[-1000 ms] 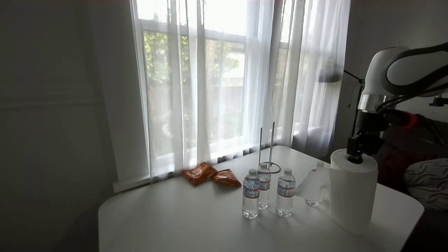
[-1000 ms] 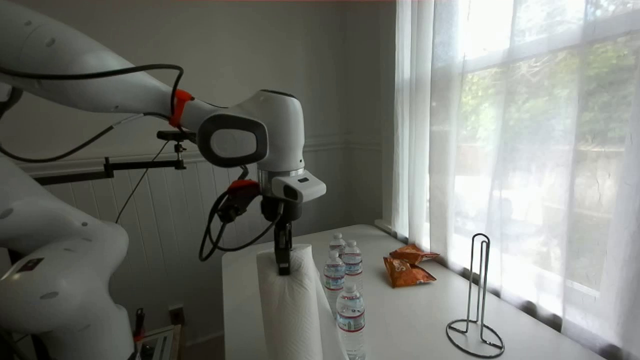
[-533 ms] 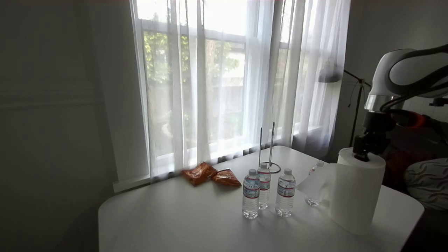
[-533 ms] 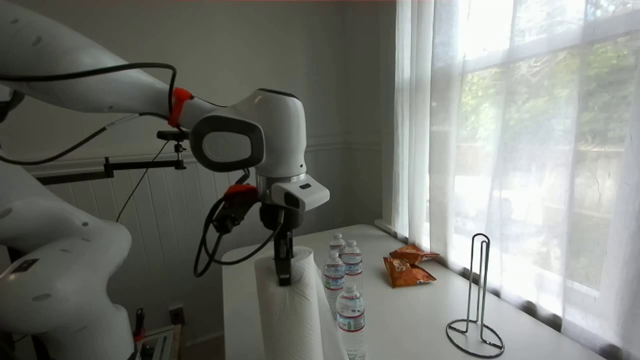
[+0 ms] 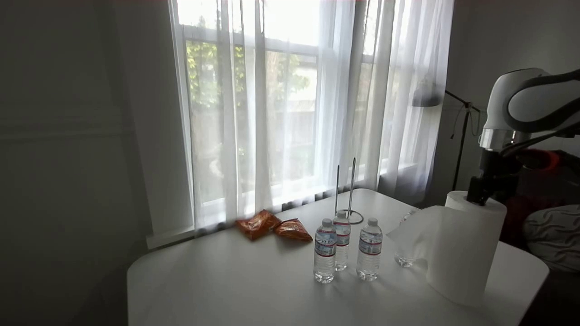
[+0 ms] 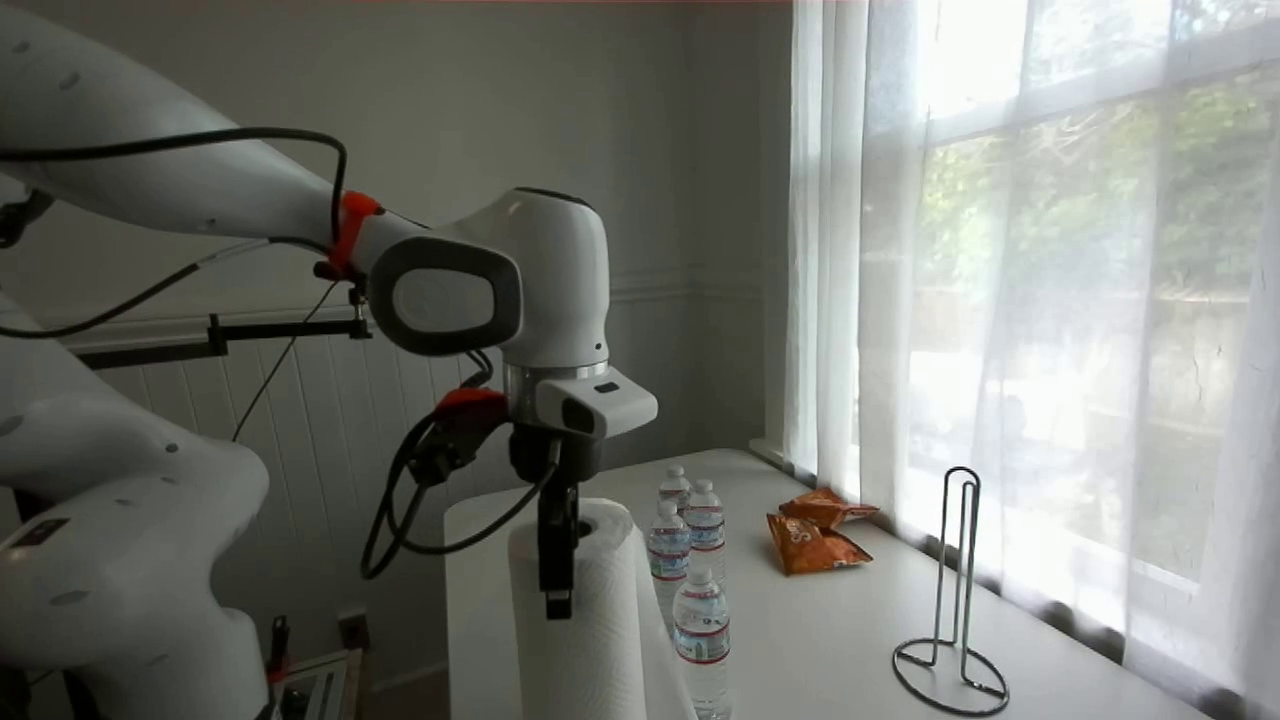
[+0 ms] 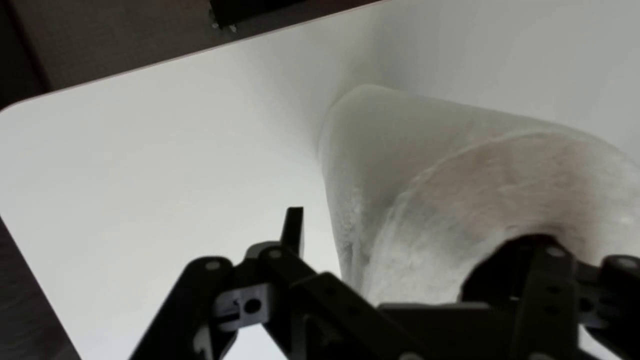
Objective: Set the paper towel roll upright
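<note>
The fingers (image 6: 556, 560) stand apart, one outside the paper towel roll (image 6: 592, 645), the other at its hollow core (image 6: 586, 526). The roll stands on the table (image 5: 235, 280), roughly upright; whether its base sits flat I cannot tell. If the inner finger snags when pulled out, the roll could topple; its loose sheet (image 5: 414, 231) might drag over the nearest water bottle (image 6: 702, 640).

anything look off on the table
In an exterior view, a loose sheet flares off the paper towel roll, partly hiding a water bottle, rather than lying wrapped; the roll also seems to lean slightly. No spill shows.
</note>
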`<state>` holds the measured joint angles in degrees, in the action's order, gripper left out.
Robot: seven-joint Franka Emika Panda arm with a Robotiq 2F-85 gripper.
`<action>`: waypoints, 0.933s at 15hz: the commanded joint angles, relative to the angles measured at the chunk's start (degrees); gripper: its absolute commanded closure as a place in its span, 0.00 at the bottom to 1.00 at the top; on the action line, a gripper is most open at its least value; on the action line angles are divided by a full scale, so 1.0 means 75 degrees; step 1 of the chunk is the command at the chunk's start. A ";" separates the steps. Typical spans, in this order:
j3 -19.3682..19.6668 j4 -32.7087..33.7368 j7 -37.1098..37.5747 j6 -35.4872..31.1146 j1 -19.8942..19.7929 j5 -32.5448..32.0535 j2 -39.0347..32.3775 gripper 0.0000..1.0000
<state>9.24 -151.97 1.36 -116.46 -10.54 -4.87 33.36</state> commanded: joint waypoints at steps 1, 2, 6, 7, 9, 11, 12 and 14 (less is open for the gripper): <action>-0.0016 0.0003 -0.0219 0.0005 -0.0130 -0.0171 0.0273 0.00; -0.0104 -0.0005 -0.0113 -0.0005 -0.0066 -0.0104 0.0251 0.00; -0.0398 0.0061 0.0136 0.0065 0.0025 -0.0095 0.0270 0.00; -0.0403 0.0138 0.0101 0.0205 -0.0046 -0.0199 0.0336 0.00; -0.0480 0.0279 0.0175 0.0319 -0.0127 -0.0338 0.0429 0.00; -0.0491 0.0452 0.0234 0.0391 -0.0200 -0.0461 0.0517 0.00; -0.0489 0.0578 0.0270 0.0490 -0.0240 -0.0516 0.0543 0.00; -0.0398 0.0944 0.0217 0.0859 -0.0306 -0.0574 0.0622 0.00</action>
<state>6.12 -148.02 2.52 -114.43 -11.60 -7.50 35.91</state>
